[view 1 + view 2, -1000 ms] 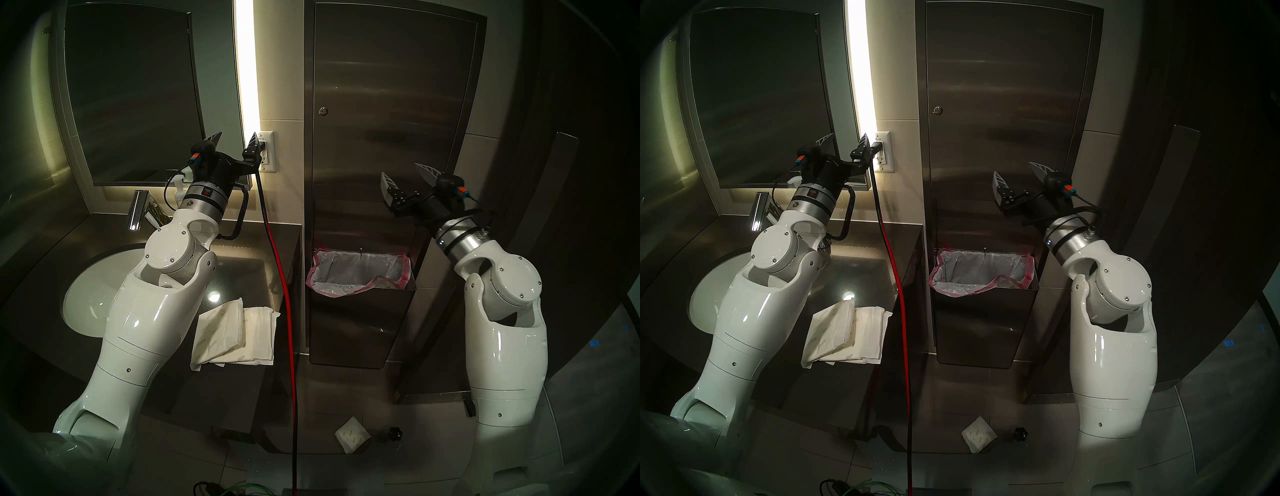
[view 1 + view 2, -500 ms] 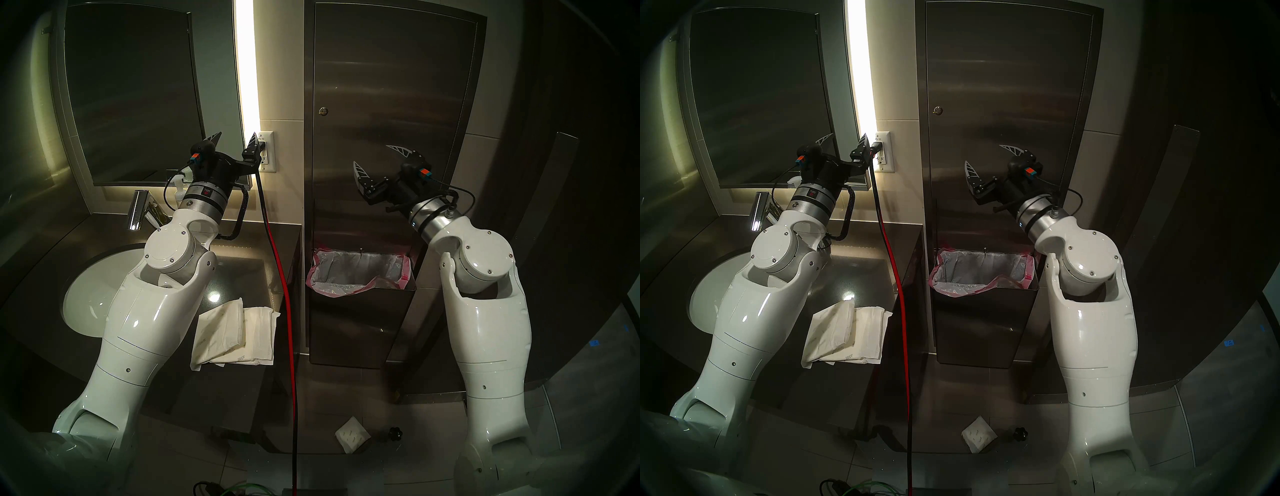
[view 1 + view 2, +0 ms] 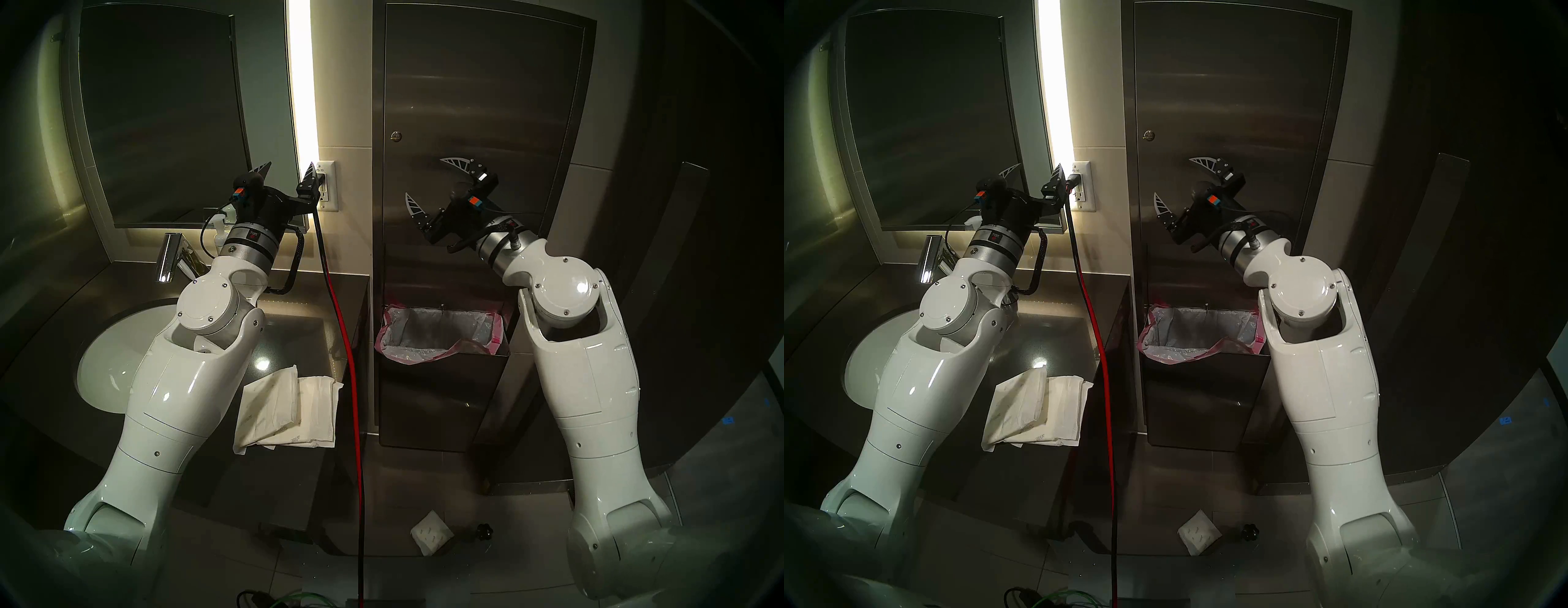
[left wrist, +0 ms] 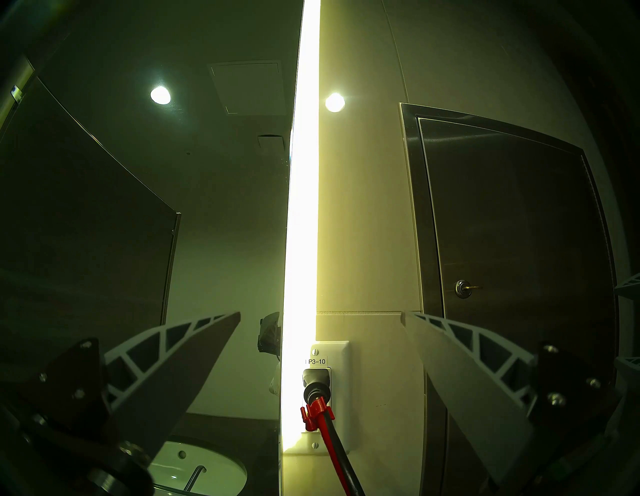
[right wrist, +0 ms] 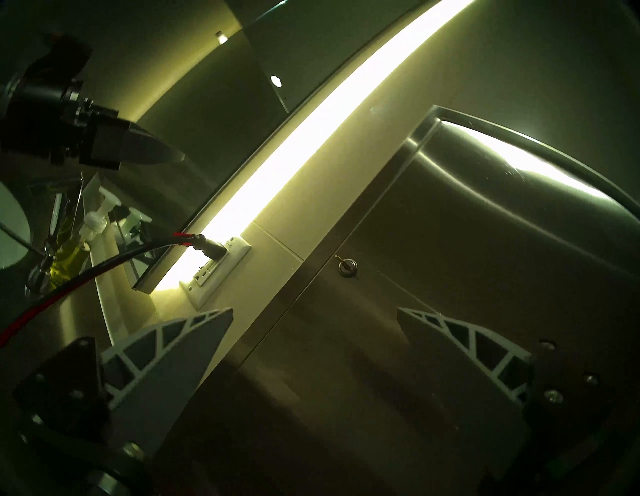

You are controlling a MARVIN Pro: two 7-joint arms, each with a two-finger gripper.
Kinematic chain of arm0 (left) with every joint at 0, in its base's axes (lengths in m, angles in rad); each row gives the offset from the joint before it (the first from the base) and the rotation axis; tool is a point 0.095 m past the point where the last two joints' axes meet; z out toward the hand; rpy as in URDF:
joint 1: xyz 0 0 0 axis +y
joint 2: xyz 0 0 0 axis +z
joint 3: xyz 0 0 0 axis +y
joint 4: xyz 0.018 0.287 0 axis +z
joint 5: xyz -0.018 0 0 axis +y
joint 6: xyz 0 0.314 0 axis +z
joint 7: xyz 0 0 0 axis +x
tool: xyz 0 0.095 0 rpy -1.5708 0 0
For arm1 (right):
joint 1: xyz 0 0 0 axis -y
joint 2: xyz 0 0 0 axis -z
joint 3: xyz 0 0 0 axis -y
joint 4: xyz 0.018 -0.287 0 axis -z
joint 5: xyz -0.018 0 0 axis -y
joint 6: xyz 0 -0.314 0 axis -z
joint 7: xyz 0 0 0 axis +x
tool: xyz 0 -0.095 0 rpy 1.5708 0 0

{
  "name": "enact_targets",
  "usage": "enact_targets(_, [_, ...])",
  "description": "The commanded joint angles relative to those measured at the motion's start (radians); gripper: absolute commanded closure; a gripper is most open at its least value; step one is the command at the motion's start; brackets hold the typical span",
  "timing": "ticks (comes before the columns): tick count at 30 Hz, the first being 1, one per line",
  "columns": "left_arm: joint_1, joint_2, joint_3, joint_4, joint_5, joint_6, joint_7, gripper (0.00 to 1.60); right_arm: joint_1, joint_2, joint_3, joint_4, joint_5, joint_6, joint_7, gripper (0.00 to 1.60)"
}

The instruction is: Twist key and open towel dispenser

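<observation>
Reaching toward the towel dispenser (image 3: 483,106), the right gripper (image 3: 428,187) hangs with jaws spread wide and empty just below the lock, apparently lining up on the key (image 5: 341,260), which juts from the round cylinder on the closed steel door. Parked by the wall socket, the left gripper (image 3: 286,170) also stands wide, holding nothing. Below, the steel bin (image 3: 441,399) carries only a pink-rimmed liner
</observation>
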Motion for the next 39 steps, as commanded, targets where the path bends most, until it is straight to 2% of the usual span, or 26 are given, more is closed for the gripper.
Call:
enact_targets(1, [-0.014, -0.003, -0.002, -0.009, 0.001, -0.002, 0.002, 0.00, 0.116, 0.040, -0.027, 0.019, -0.112, -0.047, 0.006, 0.00])
enact_targets(6, [-0.014, -0.003, -0.002, -0.009, 0.001, -0.002, 0.002, 0.00, 0.146, 0.044, -0.042, 0.037, -0.213, -0.076, 0.006, 0.00])
enact_targets(7, [-0.014, -0.003, -0.002, -0.009, 0.001, -0.002, 0.002, 0.00, 0.160, 0.044, -0.050, 0.047, -0.251, -0.087, 0.007, 0.00])
enact_targets(16, [-0.015, -0.003, -0.002, -0.009, 0.001, -0.002, 0.002, 0.00, 0.257, 0.017, -0.101, 0.139, -0.400, -0.124, 0.002, 0.00])
enact_targets(26, [-0.014, -0.003, -0.002, -0.009, 0.001, -0.002, 0.002, 0.00, 0.349, -0.047, -0.127, 0.231, -0.525, -0.133, -0.016, 0.00])
enact_targets(39, [-0.015, -0.004, -0.002, -0.009, 0.002, -0.002, 0.002, 0.00, 0.464, -0.105, -0.152, 0.357, -0.643, -0.115, -0.058, 0.00])
